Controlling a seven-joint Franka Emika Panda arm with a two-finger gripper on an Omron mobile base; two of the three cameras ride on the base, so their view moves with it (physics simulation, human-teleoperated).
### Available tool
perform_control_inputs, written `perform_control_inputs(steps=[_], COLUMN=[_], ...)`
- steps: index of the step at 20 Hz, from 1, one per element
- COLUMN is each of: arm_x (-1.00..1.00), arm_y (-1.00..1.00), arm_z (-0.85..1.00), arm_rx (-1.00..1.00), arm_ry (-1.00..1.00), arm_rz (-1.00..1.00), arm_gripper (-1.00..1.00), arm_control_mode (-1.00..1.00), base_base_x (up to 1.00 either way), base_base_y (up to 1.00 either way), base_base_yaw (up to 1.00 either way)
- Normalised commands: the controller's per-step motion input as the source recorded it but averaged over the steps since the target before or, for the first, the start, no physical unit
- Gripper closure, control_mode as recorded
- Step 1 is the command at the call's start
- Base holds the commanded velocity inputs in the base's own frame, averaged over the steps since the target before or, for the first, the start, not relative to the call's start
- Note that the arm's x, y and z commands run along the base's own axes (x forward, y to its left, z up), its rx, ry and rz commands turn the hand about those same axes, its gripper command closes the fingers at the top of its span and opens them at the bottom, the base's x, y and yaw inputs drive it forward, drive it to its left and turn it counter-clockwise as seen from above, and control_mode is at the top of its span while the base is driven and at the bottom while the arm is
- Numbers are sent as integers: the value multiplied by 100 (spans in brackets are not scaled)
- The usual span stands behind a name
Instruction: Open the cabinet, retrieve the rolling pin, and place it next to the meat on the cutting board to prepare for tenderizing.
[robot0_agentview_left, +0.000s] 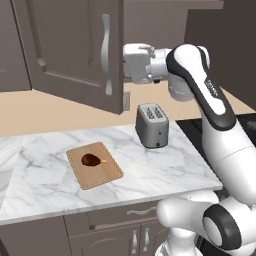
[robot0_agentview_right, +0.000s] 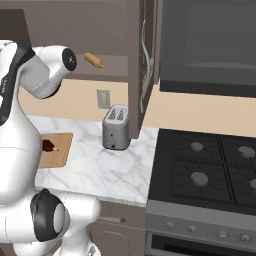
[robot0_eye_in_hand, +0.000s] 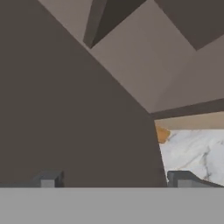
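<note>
Claw (robot0_eye_in_hand: 113, 180) spread against cabinet (robot0_agentview_left: 75, 45) door, rolling pin (robot0_agentview_right: 93, 60) shelved beyond

Cutting board (robot0_agentview_left: 95, 165) matt wood; counter (robot0_agentview_left: 150, 165) polished marble; toaster (robot0_agentview_left: 152, 126) brushed metal; cabinet (robot0_agentview_left: 70, 45) matt.

1. The desk (robot0_agentview_left: 150, 170) is white marble with grey lines.
2. A wooden cutting board (robot0_agentview_left: 95, 165) lies flat on the desk, near the front.
3. The meat (robot0_agentview_left: 90, 160) sits on the board.
4. A grey toaster (robot0_agentview_left: 152, 125) stands on the desk, near the back.
5. The rolling pin (robot0_agentview_right: 93, 60) lies on the cabinet shelf (robot0_agentview_right: 112, 64).
</note>
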Motion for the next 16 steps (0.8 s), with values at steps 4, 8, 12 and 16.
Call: perform_control_inputs(steps=[4,8,12,16], arm_x=[-37,-46,-44,-34], arm_y=[92,99,100,94], arm_z=[-13,-14,-14,-9], arm_rx=[0,-5,-8,-9], arm_ry=[-2,-5,-6,-8], arm_rz=[14,14,12,9], arm_gripper=[-100,-100,-100,-100], arm_control_mode=[-100,-100,-100,-100], base_base_x=[0,0,0,0], base_base_y=[0,0,0,0], base_base_yaw=[0,0,0,0])
